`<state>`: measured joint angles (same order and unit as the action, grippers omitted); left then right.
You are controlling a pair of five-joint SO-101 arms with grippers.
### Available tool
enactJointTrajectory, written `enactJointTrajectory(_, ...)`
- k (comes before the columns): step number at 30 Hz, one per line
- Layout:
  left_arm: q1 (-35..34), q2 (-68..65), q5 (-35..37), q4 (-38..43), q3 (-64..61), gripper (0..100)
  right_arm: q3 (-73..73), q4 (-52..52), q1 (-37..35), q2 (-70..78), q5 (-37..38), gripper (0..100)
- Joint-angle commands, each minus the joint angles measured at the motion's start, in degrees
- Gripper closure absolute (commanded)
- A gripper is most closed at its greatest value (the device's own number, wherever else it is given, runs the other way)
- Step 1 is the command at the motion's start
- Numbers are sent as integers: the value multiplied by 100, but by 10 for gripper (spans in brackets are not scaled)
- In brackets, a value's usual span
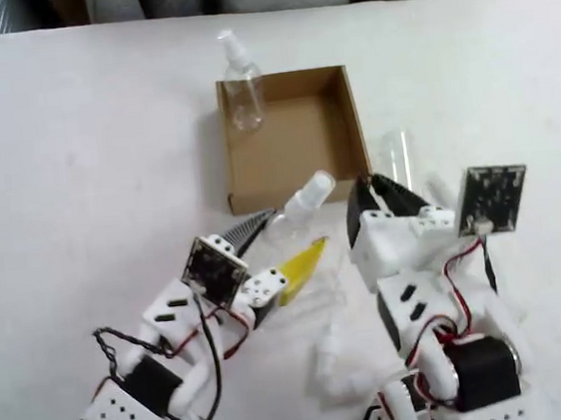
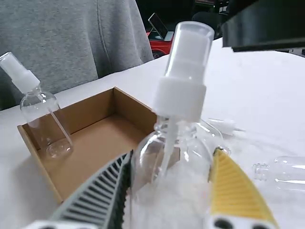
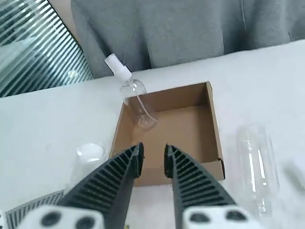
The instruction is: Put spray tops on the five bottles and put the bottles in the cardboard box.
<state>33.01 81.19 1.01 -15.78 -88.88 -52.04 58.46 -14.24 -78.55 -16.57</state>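
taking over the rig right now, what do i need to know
Left gripper: shut on the held bottle, top on, just short of the box.
Right gripper: open, empty, at the box's near edge.
Done: one capped bottle in a far corner of the box.
Left: box the held bottle; the bare bottle beside the box and the rest need tops, then boxing.

I see a white counter [image 1: 64, 152] carrying an open cardboard box [image 1: 304, 142] toward the middle of its far edge. Just beside the box, on the side of the counter's right edge, a clear uncapped bottle [image 1: 398, 157] lies flat. Nearer the front edge I make out loose spray tops [image 1: 338, 359], too blurred to count.
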Motion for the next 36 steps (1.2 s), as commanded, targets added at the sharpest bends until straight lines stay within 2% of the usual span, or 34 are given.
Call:
enactJointTrajectory(1,-57,127,44,132,35,816,220,-391,198,479,132,986)
enactJointTrajectory(7,-57,127,44,123,35,816,378,-1279,673,1587,123,982)
enactJointTrajectory(12,-57,136,44,114,35,816,976,-1376,629,2651,97,982)
enactJointTrajectory(16,-57,136,44,114,35,816,1284,-1376,251,3152,97,982)
enactJointTrajectory(25,-57,136,44,114,26,816,1292,-1235,-470,2809,114,982)
enactJointTrajectory(36,-57,136,44,114,26,816,1187,-1182,-101,2659,149,982)
